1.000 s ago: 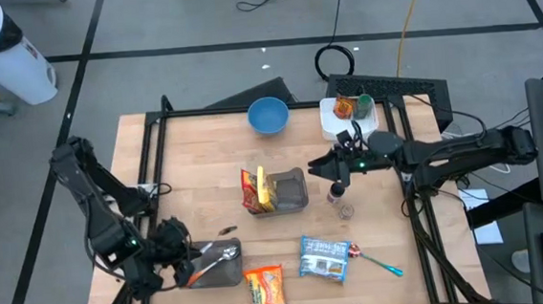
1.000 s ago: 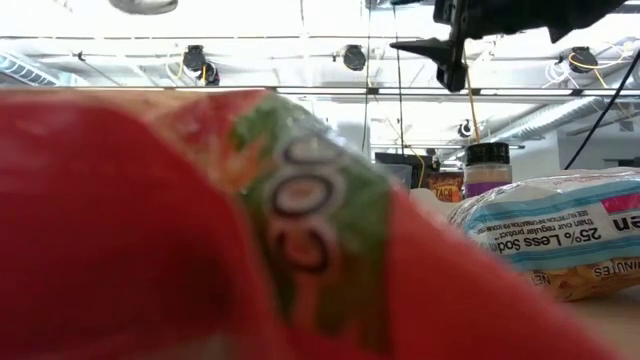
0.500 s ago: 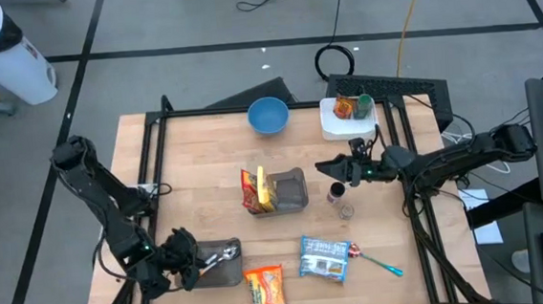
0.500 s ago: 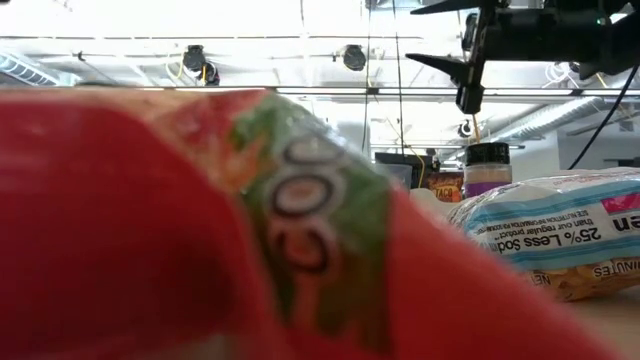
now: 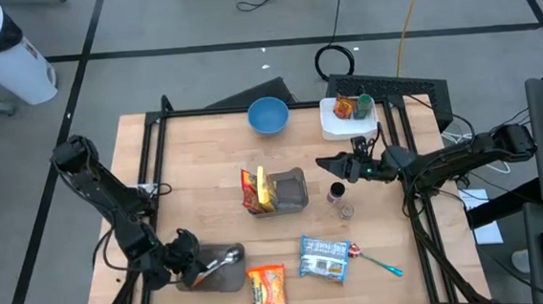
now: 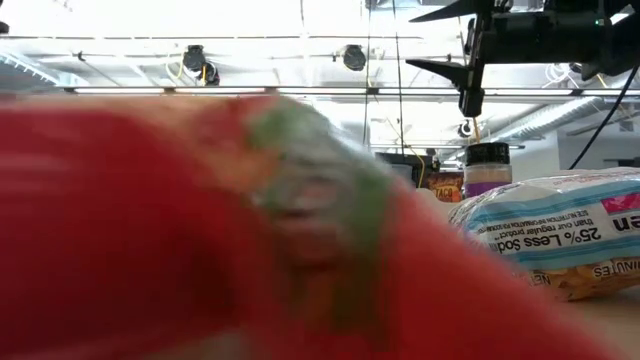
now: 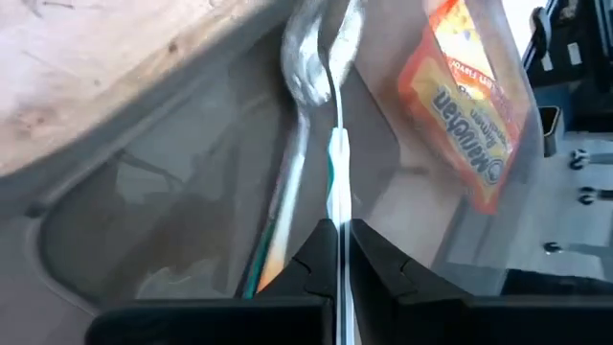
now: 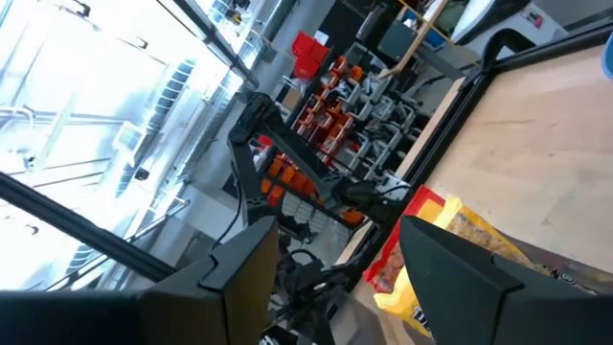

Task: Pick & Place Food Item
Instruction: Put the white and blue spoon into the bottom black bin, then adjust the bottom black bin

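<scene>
My left gripper point(image 5: 191, 266) is at the near left, shut on a spoon point(image 5: 223, 260) with a silver bowl, over a grey container point(image 5: 218, 276) with another spoon in it. The spoon's bowl point(image 7: 308, 59) lies near the container's rim; whether it touches it, I cannot tell. An orange noodle packet point(image 5: 266, 291) lies right of the container and fills the low view point(image 6: 180, 230). A blue-and-white packet point(image 5: 324, 258) lies farther right. My right gripper point(image 5: 334, 167) hangs open above the table's middle right, empty. My left gripper pinches the spoon's thin handle point(image 7: 337, 196) between its two fingers, which slant down from the table's left and lie along the handle. The spoon reaches out beyond the fingertips over the grey container's inside point(image 7: 182, 192), its bowl farthest from the gripper.
A second grey container point(image 5: 290, 190) at the centre holds a red-and-yellow packet point(image 5: 254, 191). A spice jar point(image 5: 336, 196) stands beside it. A blue bowl point(image 5: 268, 115) and a white tray point(image 5: 348, 118) sit at the far edge. Another spoon point(image 5: 375, 260) lies near right.
My left gripper has gone down and toward the table's near edge with the spoon, tipping more steeply, so the spoon now sits low over the grey container. My right gripper has sunk a little, shifted slightly toward the right edge and rolled, still open.
</scene>
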Available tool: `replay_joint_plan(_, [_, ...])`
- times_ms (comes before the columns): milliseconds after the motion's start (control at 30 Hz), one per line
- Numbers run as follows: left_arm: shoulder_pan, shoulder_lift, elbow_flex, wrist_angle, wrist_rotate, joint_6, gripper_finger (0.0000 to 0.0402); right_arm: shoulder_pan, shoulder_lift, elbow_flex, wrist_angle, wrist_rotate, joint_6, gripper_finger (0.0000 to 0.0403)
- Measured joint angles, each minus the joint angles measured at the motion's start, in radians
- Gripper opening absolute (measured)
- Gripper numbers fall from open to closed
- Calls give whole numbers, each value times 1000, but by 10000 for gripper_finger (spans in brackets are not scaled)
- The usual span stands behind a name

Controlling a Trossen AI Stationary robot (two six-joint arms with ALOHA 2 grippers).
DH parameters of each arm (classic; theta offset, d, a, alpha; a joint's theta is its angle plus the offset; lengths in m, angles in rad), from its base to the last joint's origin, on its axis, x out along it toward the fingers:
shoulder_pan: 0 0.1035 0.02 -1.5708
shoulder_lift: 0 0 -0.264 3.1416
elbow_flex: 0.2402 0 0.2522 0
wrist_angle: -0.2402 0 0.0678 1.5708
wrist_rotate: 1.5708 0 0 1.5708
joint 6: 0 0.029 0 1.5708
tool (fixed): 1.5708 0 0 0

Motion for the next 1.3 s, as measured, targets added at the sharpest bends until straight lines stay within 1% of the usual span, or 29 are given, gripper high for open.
replay_joint_plan(100, [0,-2,-25,48,2,1,14,0,0,0,-4,4,0,213])
replay_joint_plan(167, [-1,-2,-29,54,2,1,9,0,0,0,-14,24,0,212])
replay_joint_plan(333, [0,-1,-31,60,7,30,9,-8,0,0,-16,25,0,212])
replay_joint_plan(600, [0,-1,-31,56,7,25,55,-10,0,0,-26,47,-7,212])
replay_joint_plan(1067, [0,1,-33,49,7,27,65,-10,0,0,-30,45,-7,212])
replay_joint_plan(1300, [43,-15,-33,45,38,47,89,-10,0,0,-30,45,-7,212])
